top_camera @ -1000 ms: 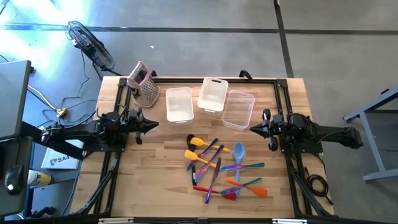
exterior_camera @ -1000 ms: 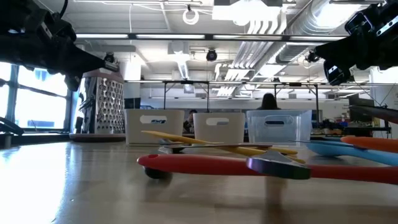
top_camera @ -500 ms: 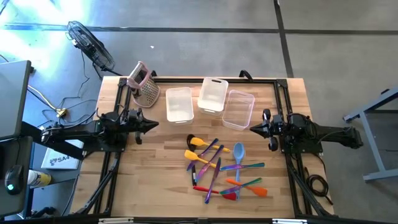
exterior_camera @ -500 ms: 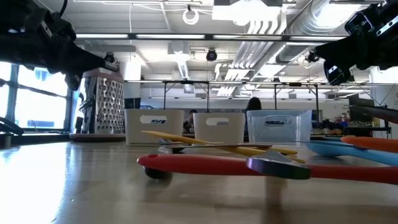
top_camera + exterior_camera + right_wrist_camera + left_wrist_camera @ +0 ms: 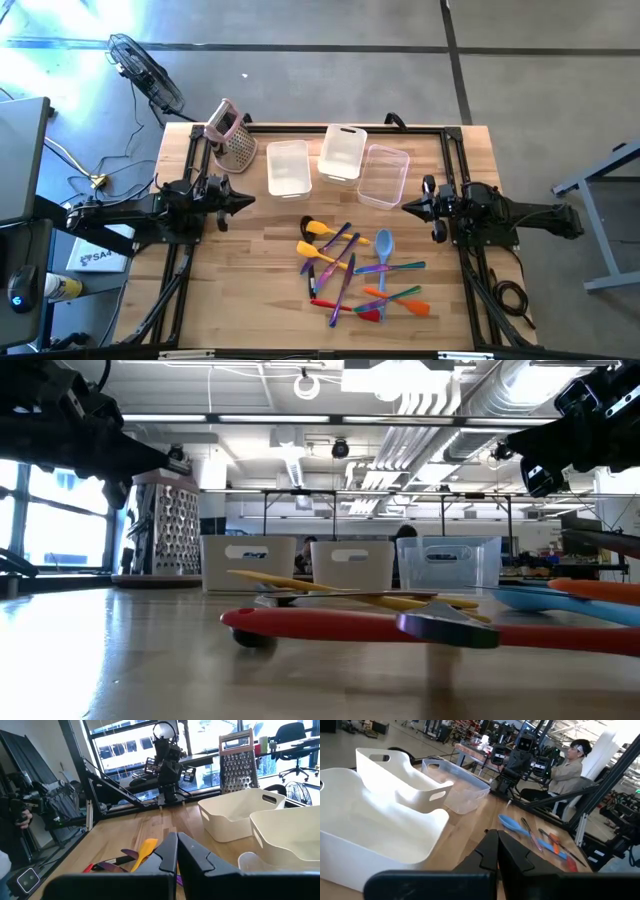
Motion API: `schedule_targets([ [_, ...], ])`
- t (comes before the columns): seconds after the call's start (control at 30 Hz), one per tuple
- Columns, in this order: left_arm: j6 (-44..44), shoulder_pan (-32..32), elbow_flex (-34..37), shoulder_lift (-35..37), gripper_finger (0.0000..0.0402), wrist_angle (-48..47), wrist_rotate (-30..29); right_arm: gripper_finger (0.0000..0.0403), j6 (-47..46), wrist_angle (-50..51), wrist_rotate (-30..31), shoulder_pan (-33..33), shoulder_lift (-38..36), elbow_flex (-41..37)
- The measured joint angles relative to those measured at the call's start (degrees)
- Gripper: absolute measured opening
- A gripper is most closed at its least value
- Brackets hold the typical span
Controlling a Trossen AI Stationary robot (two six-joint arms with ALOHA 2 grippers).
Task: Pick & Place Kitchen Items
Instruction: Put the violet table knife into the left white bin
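Seen from above: a wooden table [image 5: 250, 270] with a loose pile of slim plastic utensils [image 5: 355, 272] near its front middle, lying between the two arms and nearer the right one. Yellow spatulas [image 5: 318, 230] at the pile's left, a light blue spoon [image 5: 383, 243] near the middle, purple, green, orange and red handles crossing one another. Left gripper [image 5: 246, 197] at the table's left side, fingers pressed together, holding nothing, well apart from the pile. Right gripper [image 5: 408, 208] at the right side, likewise closed and empty, pointed inward, near the pile's upper right edge but not touching it.

Behind the pile, three rectangular tubs [image 5: 339, 153] in a row: two white and opaque, one clear, smooth-walled with cut-out handles, nothing seen inside any. Left of them, an upright metal grater [image 5: 233, 145], perforated, pink-topped.

Seated person [image 5: 568, 769] visible beyond the table in the left wrist view.
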State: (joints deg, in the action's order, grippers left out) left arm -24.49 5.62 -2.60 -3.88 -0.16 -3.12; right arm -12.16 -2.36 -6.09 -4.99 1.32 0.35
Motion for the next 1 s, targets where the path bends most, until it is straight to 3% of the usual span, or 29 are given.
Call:
schedule_targets([
  [0.73, -1.3, 0.0, 0.0, 0.0, 0.0000, -1.6, 0.8, 0.0004, 0.0, 0.0, 0.0, 0.0, 0.0, 0.0],
  [1.0, -1.3, 0.0, 0.0, 0.0, 0.0000, -1.5, -1.8, 0.0004, 0.0, 0.0, 0.0, 0.0, 0.0, 0.0],
])
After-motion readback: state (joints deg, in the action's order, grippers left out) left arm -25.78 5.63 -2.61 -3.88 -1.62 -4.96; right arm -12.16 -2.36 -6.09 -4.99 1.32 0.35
